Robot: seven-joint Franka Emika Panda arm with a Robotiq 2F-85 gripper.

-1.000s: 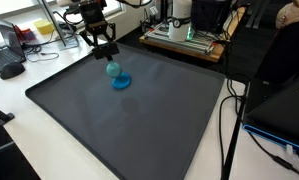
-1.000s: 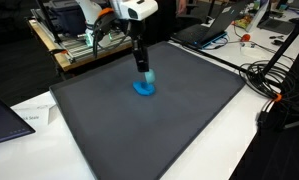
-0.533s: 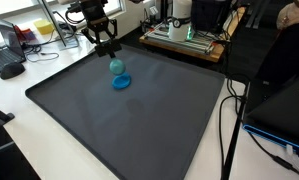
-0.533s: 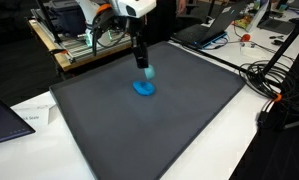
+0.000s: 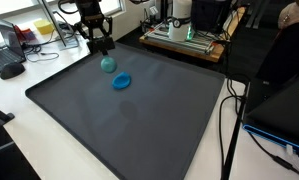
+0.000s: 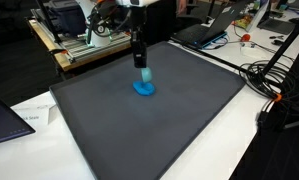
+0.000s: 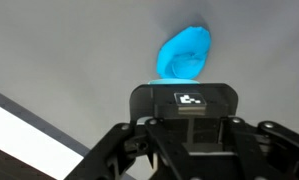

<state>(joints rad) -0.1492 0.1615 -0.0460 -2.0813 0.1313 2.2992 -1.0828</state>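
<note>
Teal ball [image 5: 108, 65] is clear of the dark mat [image 5: 119, 130], pinched between the fingers of the gripper [image 5: 104, 56] over the mat's far left part in an exterior view.

Nearest in that view is the white tabletop [image 5: 29, 150], then the mat's near corner. Farther in, a flat blue dish [image 5: 121, 81] lies on the mat, just near and right of the ball and apart from it. The ball sits well above it, with the gripper closed on its upper part and the arm rising behind. Beyond the mat's far edge stands a box of electronics [image 5: 184, 30].

In an exterior view from another side, the ball [image 6: 144, 75] is directly above the dish [image 6: 144, 88], and the gripper [image 6: 141, 66] points straight down. Black cables [image 6: 274, 85] lie to the right, off the mat.

In the wrist view a bright blue shape [image 7: 184, 55] shows past the gripper housing; whether it is ball or dish I cannot tell.
</note>
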